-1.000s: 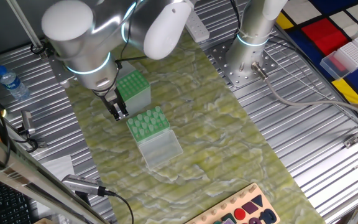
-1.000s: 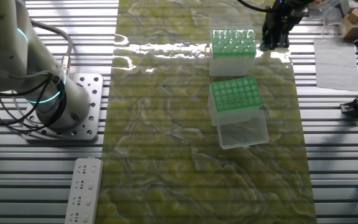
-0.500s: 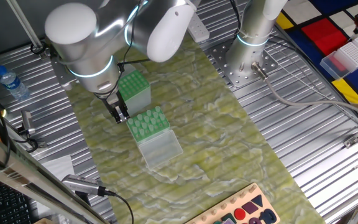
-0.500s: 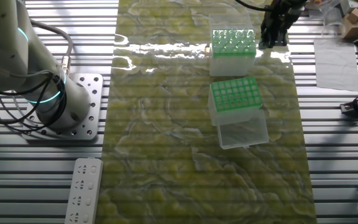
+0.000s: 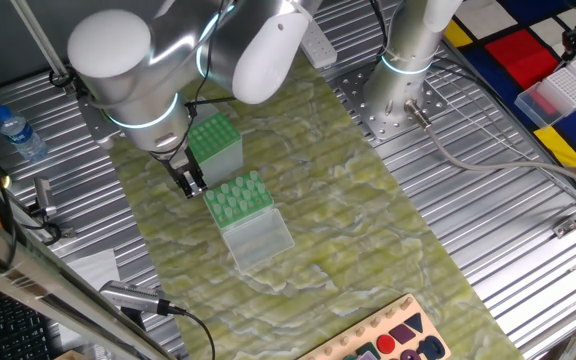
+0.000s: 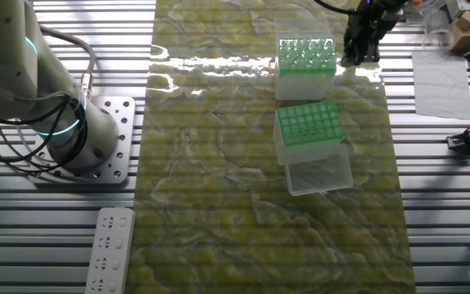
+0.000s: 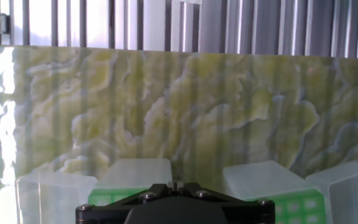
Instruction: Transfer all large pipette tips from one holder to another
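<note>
my gripper (image 5: pixel 190 183) has barely shifted in 1 second, hovering beside the 2 holders near the mat's edge; it is closed and empty; large pipette tips (image 5: pixel 238 194) untouched.

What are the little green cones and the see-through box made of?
The small pale mint-green cone tips look like smooth plastic: even colour, slight sheen. The clear see-through box lid lying open beside them looks like frosted plastic, since the yellow-green marbled mat shows faintly through it. I can't tell for sure.

Two translucent holders (image 7: pixel 135 177) on mat (image 7: pixel 185 106)
</note>
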You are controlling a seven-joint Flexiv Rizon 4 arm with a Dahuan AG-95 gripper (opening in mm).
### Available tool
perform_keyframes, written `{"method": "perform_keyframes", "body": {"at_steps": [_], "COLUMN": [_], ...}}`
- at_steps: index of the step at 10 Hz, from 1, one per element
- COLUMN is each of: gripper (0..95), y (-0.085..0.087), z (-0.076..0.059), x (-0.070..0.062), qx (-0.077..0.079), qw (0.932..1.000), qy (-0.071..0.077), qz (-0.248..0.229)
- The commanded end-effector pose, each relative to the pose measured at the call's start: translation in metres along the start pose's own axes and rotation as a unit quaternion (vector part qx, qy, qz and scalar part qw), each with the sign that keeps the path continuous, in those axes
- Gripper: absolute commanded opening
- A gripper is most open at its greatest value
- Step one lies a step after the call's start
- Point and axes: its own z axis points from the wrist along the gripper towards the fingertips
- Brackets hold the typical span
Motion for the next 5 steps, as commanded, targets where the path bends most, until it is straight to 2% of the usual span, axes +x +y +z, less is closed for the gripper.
{"method": "perform_keyframes", "body": {"at_steps": [1, 5], "gripper": [0.0, 0.0], "y": [-0.0005, 0.0035], "z": [-0.0006, 0.0010], "x": [0.0000, 0.0008], "qx": [-0.002, -0.007], "qw": [0.9999, 0.9998], "qy": [-0.002, -0.005], "qz": [0.010, 0.020]}}
